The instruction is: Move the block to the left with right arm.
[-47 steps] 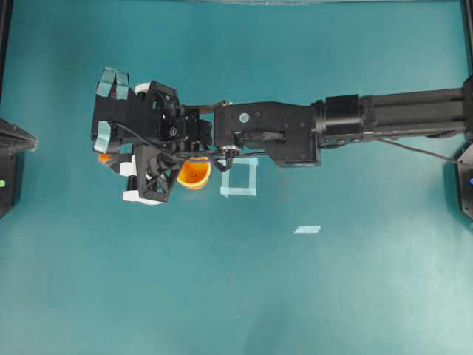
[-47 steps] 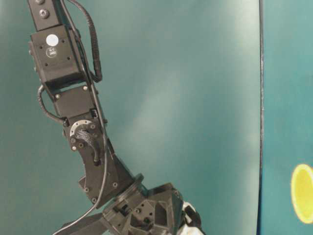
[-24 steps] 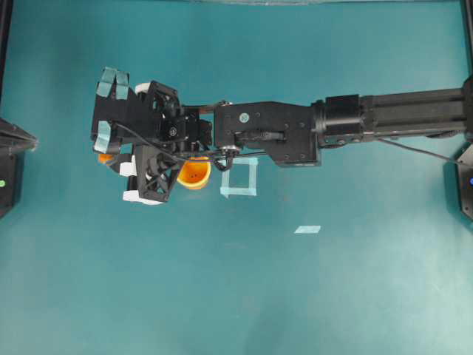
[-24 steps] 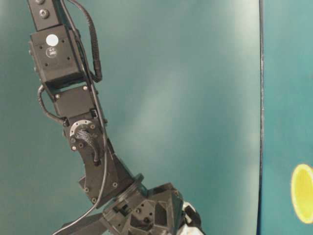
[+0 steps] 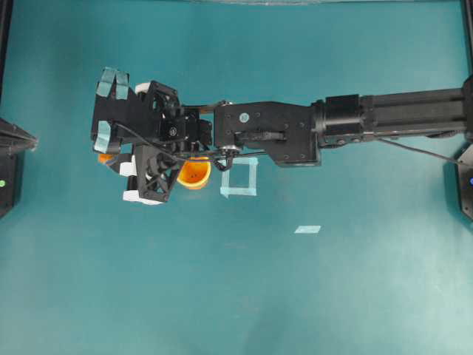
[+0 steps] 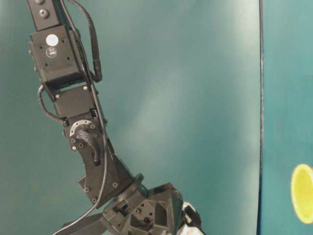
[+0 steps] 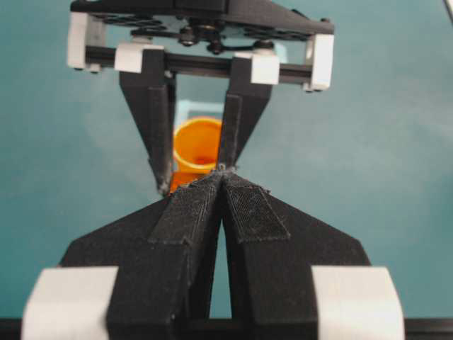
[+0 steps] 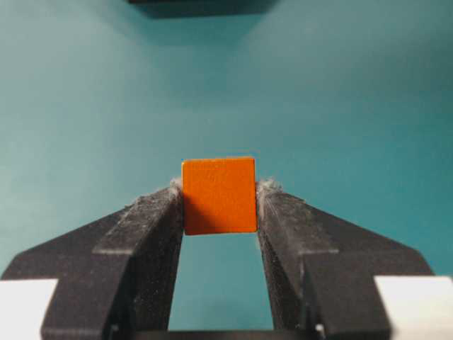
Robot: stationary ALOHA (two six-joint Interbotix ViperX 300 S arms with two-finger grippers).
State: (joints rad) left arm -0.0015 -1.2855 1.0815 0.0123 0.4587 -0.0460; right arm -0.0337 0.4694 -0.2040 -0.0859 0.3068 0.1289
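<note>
The block (image 8: 219, 196), a small orange cube, sits squarely between the tips of my right gripper (image 8: 219, 190), which is shut on it over bare teal table. From overhead, the right arm (image 5: 384, 115) reaches across to the left side, and a sliver of the block (image 5: 106, 157) peeks out under the right gripper (image 5: 109, 153). My left gripper (image 7: 221, 172) is shut with nothing in it. It points at the right gripper's fingers (image 7: 157, 106), and its tip (image 5: 32, 140) hangs over the table's left edge.
An orange cup (image 5: 194, 174) stands just right of the right gripper, partly under the wrist, and appears in the table-level view as well (image 6: 302, 193). A pale blue tape square (image 5: 239, 178) lies beside it. A small tape strip (image 5: 307, 229) lies further right.
</note>
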